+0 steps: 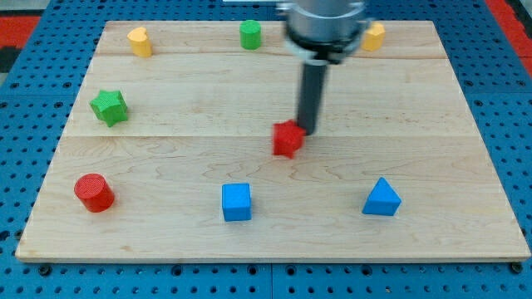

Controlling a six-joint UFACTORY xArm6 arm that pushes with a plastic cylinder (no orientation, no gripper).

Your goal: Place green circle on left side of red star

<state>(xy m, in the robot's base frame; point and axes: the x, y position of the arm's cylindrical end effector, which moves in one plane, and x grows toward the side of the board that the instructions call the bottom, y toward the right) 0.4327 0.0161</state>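
- In the camera view, my tip [304,130] is touching the red star [288,139] near the middle of the surface [432,100].
- There are no fingers here, only the rod.
- The green circle [250,34] is sitting by the top edge, well apart from the star.
- A green star [109,107] is lying near the left edge.
- A red circle [94,193] is sitting near the bottom left corner.
- A blue cube [236,202] and a blue triangle [381,198] are resting near the bottom edge.
- Two yellow blocks [140,41] [373,36] are sitting along the top edge.

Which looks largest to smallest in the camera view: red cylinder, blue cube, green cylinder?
1-2. Red cylinder and blue cube: alike, unranked.
3. Green cylinder: smallest, though it sits farther up the board, so nearness may explain that.
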